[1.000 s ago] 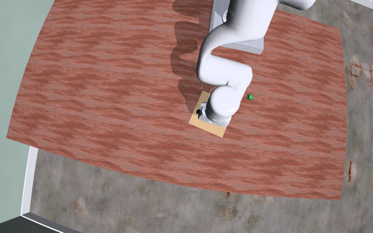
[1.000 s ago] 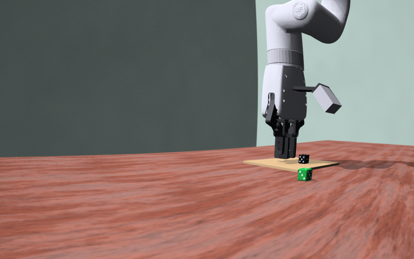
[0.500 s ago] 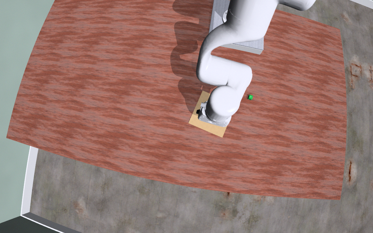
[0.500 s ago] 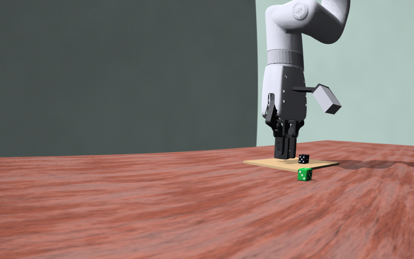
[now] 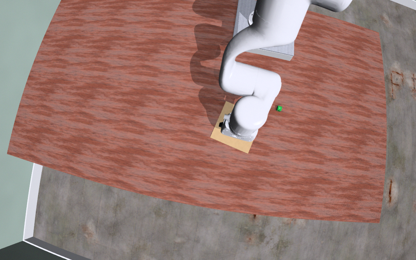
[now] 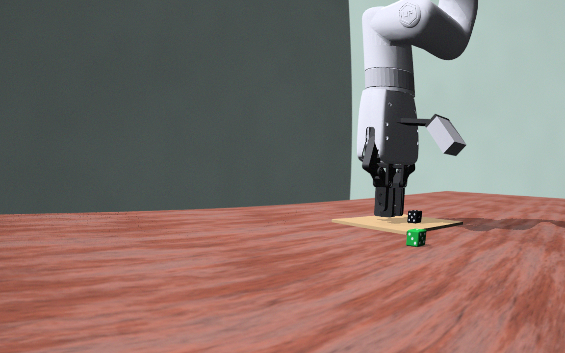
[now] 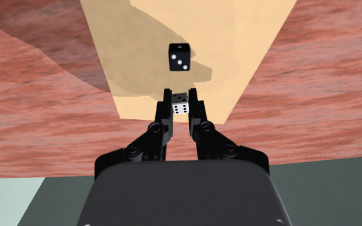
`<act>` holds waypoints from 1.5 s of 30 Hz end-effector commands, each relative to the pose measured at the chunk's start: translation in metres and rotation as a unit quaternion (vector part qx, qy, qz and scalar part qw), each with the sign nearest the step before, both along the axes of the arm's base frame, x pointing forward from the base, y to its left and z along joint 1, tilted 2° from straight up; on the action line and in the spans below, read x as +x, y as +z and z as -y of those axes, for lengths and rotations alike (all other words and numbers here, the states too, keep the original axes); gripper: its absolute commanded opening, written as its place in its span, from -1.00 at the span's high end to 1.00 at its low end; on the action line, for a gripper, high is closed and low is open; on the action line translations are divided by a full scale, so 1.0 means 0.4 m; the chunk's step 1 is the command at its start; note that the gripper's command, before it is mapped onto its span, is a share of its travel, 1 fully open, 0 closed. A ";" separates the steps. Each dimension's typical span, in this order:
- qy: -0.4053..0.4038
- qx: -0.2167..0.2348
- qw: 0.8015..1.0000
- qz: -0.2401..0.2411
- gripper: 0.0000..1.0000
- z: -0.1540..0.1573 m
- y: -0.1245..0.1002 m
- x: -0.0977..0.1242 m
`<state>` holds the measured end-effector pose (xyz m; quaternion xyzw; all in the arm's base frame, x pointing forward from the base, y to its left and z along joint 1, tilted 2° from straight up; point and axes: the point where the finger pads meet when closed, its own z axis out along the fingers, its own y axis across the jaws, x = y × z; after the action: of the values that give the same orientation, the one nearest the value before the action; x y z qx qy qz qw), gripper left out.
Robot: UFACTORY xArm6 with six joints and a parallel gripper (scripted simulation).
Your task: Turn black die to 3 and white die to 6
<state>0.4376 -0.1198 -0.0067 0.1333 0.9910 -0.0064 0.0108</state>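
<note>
My gripper [image 6: 392, 214] [image 7: 180, 98] points down, shut on the white die [image 7: 180, 108], low over the tan mat [image 5: 235, 142] [image 6: 350, 221] [image 7: 247, 31]. The white die has 6 on its upward face and 3 on the side towards the wrist camera. Fingers hide it in the exterior view; contact with the mat cannot be told. The black die [image 6: 414, 216] [image 7: 180, 61] stands flat on the mat, 3 on top, apart from the fingers. The green die [image 5: 279, 108] [image 6: 416, 237] lies on the table off the mat, 1 on top.
The wooden table [image 5: 122, 113] [image 6: 188, 281] extends around the mat. The arm [image 5: 251, 113] covers much of the mat in the top view. The grey base plate [image 5: 277, 53] is behind it. The wrist camera housing [image 6: 445, 134] sticks out beside the gripper.
</note>
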 end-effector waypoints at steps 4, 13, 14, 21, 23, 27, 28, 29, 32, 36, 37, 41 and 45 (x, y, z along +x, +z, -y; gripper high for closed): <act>0.000 -0.001 1.000 0.002 0.78 0.001 0.003 0.004; 0.000 -0.001 1.000 0.002 0.78 0.001 0.001 0.004; 0.000 -0.001 1.000 0.002 0.78 0.001 0.000 0.004; 0.000 -0.001 1.000 0.002 0.78 0.001 -0.003 0.004; 0.000 -0.001 1.000 0.002 0.78 0.001 -0.005 0.004; 0.000 -0.001 1.000 0.002 0.78 0.001 -0.006 0.004; 0.000 -0.001 1.000 0.002 0.78 0.001 -0.006 0.004; 0.000 -0.001 1.000 0.002 0.78 0.001 -0.006 0.004; 0.000 -0.001 1.000 0.002 0.78 0.001 -0.006 0.004; 0.000 -0.001 1.000 0.002 0.78 0.001 -0.006 0.004; 0.000 -0.001 1.000 0.002 0.78 0.001 -0.006 0.004; 0.000 -0.001 1.000 0.002 0.78 0.001 -0.006 0.004; 0.000 -0.001 1.000 0.002 0.78 0.001 -0.006 0.004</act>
<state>0.4376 -0.1198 -0.0105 0.1333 0.9910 -0.0064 0.0108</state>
